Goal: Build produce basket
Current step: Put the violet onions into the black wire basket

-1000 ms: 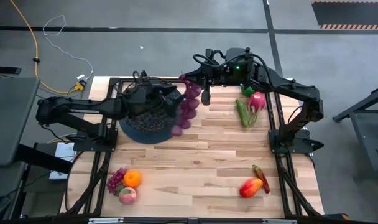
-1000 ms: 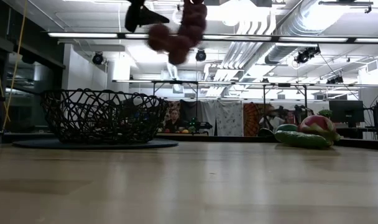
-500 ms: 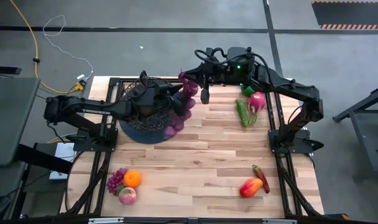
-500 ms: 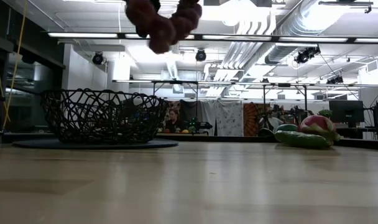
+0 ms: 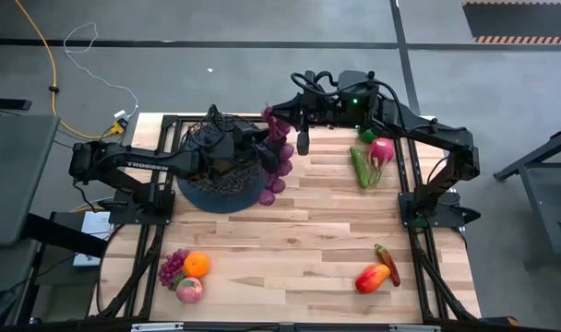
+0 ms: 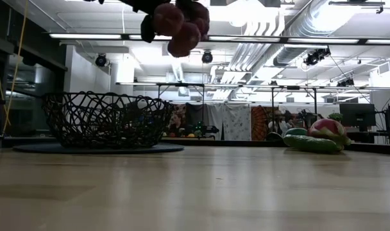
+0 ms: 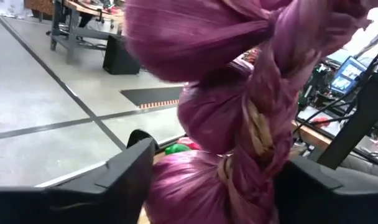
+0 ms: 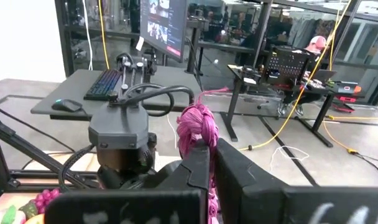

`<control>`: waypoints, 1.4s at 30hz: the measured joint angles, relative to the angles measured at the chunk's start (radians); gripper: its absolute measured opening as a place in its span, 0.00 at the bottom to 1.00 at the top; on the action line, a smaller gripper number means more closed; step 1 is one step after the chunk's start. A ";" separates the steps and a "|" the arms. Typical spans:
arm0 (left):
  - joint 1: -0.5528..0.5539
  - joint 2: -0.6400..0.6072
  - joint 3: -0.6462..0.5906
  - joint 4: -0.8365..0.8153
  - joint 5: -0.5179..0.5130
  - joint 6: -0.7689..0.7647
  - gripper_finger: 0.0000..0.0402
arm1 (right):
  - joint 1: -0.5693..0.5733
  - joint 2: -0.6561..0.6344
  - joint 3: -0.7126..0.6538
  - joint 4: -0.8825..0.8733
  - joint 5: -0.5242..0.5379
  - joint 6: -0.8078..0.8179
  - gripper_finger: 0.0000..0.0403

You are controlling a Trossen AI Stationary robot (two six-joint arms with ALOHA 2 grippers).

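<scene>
The black wire basket (image 5: pixel 216 171) stands on its dark round base at the table's far left; it also shows in the low view (image 6: pixel 108 119). A purple bunch of round bulbs on a braided stem (image 5: pixel 279 159) hangs high above the table, just right of the basket. My right gripper (image 5: pixel 279 120) is shut on its upper end. My left gripper (image 5: pixel 265 155) reaches over the basket and closes on the bulbs lower down. In the low view the bunch (image 6: pixel 182 25) sits at the top edge, well above the basket's rim. My left gripper has the bunch's lower bulbs (image 7: pixel 195 112) between its two fingers (image 7: pixel 127 171), coming level from the table's left. The bulbs fill the gap between the fingers. The bunch is clear of the table and the basket. My right gripper pinches the braided top end (image 8: pixel 198 124) of the bunch between its two fingers (image 8: pixel 198 165), which are almost together. It comes level from the table's right. The rest of the bunch hangs below, lifted clear.
A cucumber (image 5: pixel 359 168), pink radish (image 5: pixel 382 149) and green pepper (image 5: pixel 366 134) lie at the far right. A mango (image 5: pixel 373 277) and red pepper (image 5: pixel 388 263) lie near right. A grape bunch (image 5: pixel 173 267), orange (image 5: pixel 196 265) and peach (image 5: pixel 189 290) lie near left.
My left gripper has barely moved, over the basket at the hanging bunch, and has been closing on its bulbs. The bunch's lower part swung toward the basket and back and is drawn up higher. My right gripper has kept its hold.
</scene>
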 joint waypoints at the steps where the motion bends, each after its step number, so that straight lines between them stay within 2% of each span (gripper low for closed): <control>1: 0.000 0.000 0.000 0.000 -0.002 0.000 0.58 | 0.000 0.000 0.000 0.000 0.000 0.000 0.00; 8: 0.000 -0.012 0.000 -0.002 -0.004 0.055 0.29 | -0.001 0.000 -0.001 -0.002 0.000 -0.001 0.01; 11: 0.000 -0.014 0.000 -0.001 -0.004 0.076 0.19 | -0.001 -0.004 -0.001 -0.004 0.025 0.035 0.05; 13: 0.003 -0.018 -0.001 -0.011 -0.003 0.087 0.15 | -0.001 -0.009 -0.001 -0.009 0.053 0.049 0.12; 21: 0.027 -0.050 -0.001 -0.053 -0.019 0.150 0.14 | -0.001 -0.070 0.000 -0.048 0.234 -0.002 0.51; 24: 0.053 -0.103 -0.001 -0.121 -0.051 0.209 0.14 | -0.001 -0.119 0.000 -0.075 0.292 -0.024 0.60; 29: 0.124 -0.247 -0.001 -0.184 -0.099 0.396 0.14 | -0.001 -0.207 0.000 -0.172 0.375 -0.030 0.63; 32: 0.188 -0.321 0.005 -0.214 -0.098 0.564 0.14 | -0.001 -0.254 0.000 -0.245 0.416 -0.028 0.64; 34: 0.247 -0.344 0.047 -0.299 -0.075 0.654 0.14 | -0.001 -0.283 0.000 -0.284 0.436 -0.018 0.64; 39: 0.387 -0.280 0.240 -0.629 0.031 0.802 0.14 | -0.001 -0.320 0.000 -0.345 0.453 0.028 0.64; 42: 0.420 -0.190 0.331 -0.790 0.018 0.940 0.15 | -0.001 -0.325 0.000 -0.354 0.454 0.031 0.64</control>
